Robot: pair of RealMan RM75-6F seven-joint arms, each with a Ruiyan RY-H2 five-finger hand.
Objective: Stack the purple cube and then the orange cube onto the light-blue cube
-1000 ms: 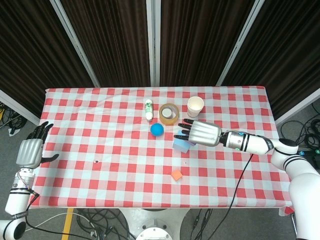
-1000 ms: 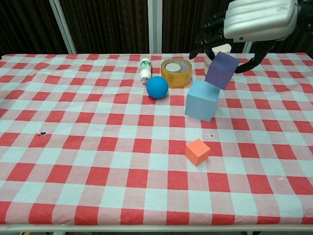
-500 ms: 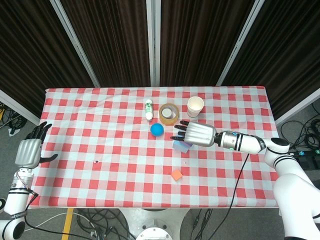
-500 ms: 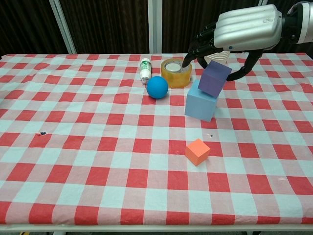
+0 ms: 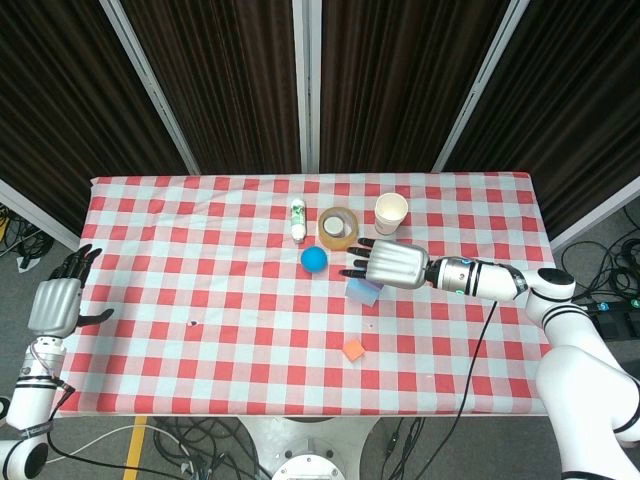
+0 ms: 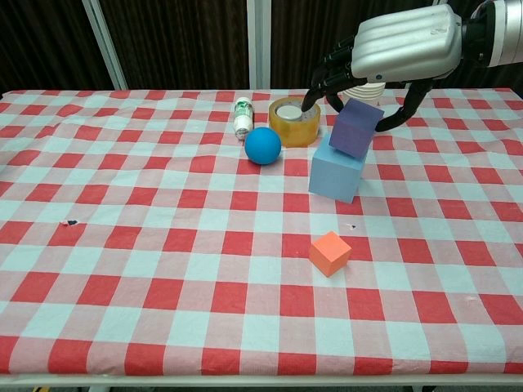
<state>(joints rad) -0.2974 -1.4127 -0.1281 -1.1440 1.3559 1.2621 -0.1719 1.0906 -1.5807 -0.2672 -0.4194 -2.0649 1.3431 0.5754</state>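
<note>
The purple cube [image 6: 356, 131] sits tilted on top of the light-blue cube [image 6: 336, 175], right of the table's middle. My right hand [image 6: 400, 45] hovers over it, thumb curled down against the cube's right side and fingers [image 6: 325, 82] at its upper left, still holding it. In the head view the right hand [image 5: 395, 265] hides the purple cube, and only part of the light-blue cube [image 5: 360, 292] shows. The orange cube [image 6: 330, 253] lies alone on the cloth nearer the front. My left hand [image 5: 55, 300] hangs beyond the table's left edge, fingers apart, holding nothing.
A blue ball [image 6: 263, 145], a yellow tape roll [image 6: 294, 120] and a lying white bottle [image 6: 243, 117] crowd just left of the stack. A paper cup [image 5: 391, 212] stands behind it. The checked tablecloth [image 6: 147, 269] covers the table.
The right hand lowered the purple cube slightly at the top of the light-blue cube and moved it a little to the left. The left hand barely moved.
</note>
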